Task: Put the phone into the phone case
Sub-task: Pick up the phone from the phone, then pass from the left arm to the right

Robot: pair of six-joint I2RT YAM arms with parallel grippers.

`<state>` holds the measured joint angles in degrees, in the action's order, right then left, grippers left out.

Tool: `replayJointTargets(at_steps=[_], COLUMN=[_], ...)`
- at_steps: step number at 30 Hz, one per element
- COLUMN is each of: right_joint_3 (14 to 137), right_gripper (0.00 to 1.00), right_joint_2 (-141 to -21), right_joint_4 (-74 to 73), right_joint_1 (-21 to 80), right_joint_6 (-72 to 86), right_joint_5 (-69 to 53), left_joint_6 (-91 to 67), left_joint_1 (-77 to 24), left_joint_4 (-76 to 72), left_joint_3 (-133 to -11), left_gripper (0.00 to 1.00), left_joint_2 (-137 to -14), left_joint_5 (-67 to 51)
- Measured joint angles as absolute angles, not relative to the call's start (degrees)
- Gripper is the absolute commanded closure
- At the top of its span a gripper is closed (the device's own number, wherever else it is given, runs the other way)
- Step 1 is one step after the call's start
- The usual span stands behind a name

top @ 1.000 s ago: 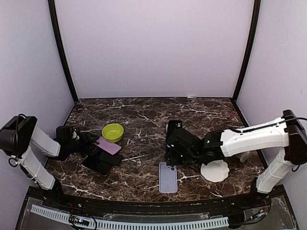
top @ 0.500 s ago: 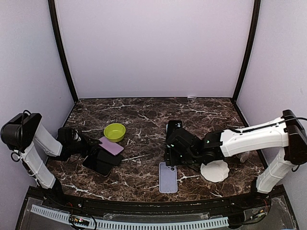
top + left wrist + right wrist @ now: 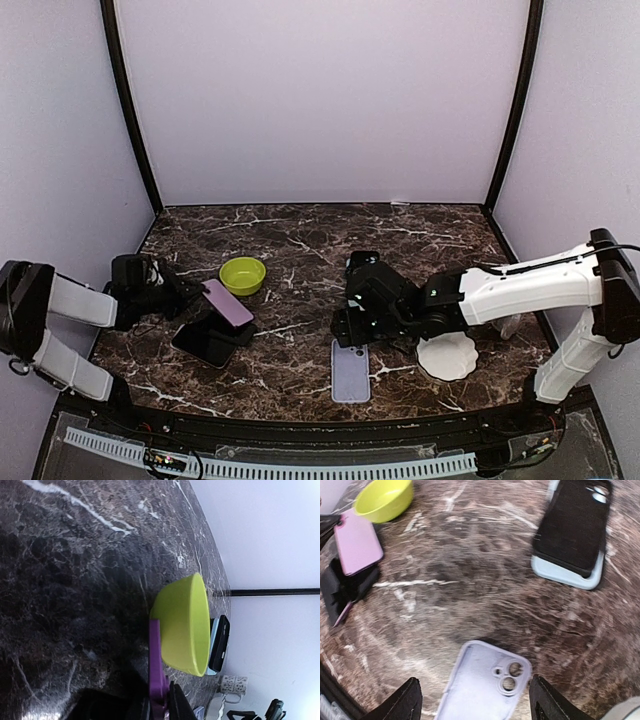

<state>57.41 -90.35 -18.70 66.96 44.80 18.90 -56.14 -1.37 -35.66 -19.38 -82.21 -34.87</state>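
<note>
Wrist views show left claw [image 3: 160, 708] pinching purple phone [image 3: 156, 667], right claw [image 3: 476, 701] wide.

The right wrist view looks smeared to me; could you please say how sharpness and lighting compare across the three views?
Right wrist view: marble veins smear into streaks, though the lilac case is readable. Left wrist view: turned sideways, green bowl crisp, purple phone seen edge-on. Top external view: sharp, evenly lit, only soft shadows on the table.
</note>
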Motion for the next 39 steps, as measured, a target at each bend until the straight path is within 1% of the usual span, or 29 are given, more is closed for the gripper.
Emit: replayJointTargets(at_steps=[2,9,10,13,14,18,21,27,29,31,34,35,39], right_joint_3=[58.1,63.7,65.0,68.5,69.3,71.0,71.0,71.0,71.0,71.0,70.7,70.5,70.5], right_gripper=[0.25,0.23,0.20,0.04,0.02,0.02,0.02,0.02,0.04,0.09,0.25,0.32,0.76], right_joint_2=[-90.3,-92.9,-94.1,-97.7,-98.7,-101.4,-101.6,-101.7,-101.8,-102.0,-102.1,-102.1,-102.1], right_joint_4=[-16.7,-4.7,-3.0,0.8,1.7,4.8,6.7,11.3,12.0,12.8,15.3,16.6,19.5], right_joint_1=[67.0,66.5,66.3,65.5,65.2,63.9,63.0,62.0,61.8,61.6,61.1,60.7,60.2], right_joint_6=[42.0,31.9,30.9,28.3,28.0,25.7,25.1,23.5,23.0,23.0,24.1,24.8,26.2], right_joint_5=[15.9,-1.6,-4.0,-10.2,-11.8,-15.8,-18.2,-21.6,-22.6,-23.8,-26.6,-27.7,-31.3], left_joint_6=[-53.9,-46.6,-45.9,-43.8,-42.8,-37.2,-33.6,-30.6,-30.2,-29.9,-29.7,-29.7,-29.7], left_joint_1=[-2.3,-6.5,-7.2,-9.0,-9.9,-14.0,-15.9,-18.0,-19.6,-21.3,-23.2,-23.7,-26.0], left_joint_4=[-30.0,-12.2,-10.2,-5.3,-3.8,-1.0,-0.3,-3.4,-4.5,-5.9,-8.1,-9.0,-11.9], left_joint_3=[-19.7,-20.4,-20.4,-20.4,-20.4,-20.8,-22.2,-25.6,-27.0,-28.6,-30.8,-31.5,-32.9], left_gripper=[1.00,1.00,1.00,1.00,1.00,1.00,1.00,1.00,1.00,1.00,1.00,1.00,1.00], left_joint_2=[-76.8,-58.4,-56.4,-51.5,-49.8,-43.5,-40.1,-41.1,-42.5,-43.7,-44.8,-45.1,-46.4], left_joint_5=[-33.0,-27.9,-27.5,-27.2,-27.1,-28.1,-31.1,-38.1,-40.2,-42.4,-45.1,-45.8,-47.3])
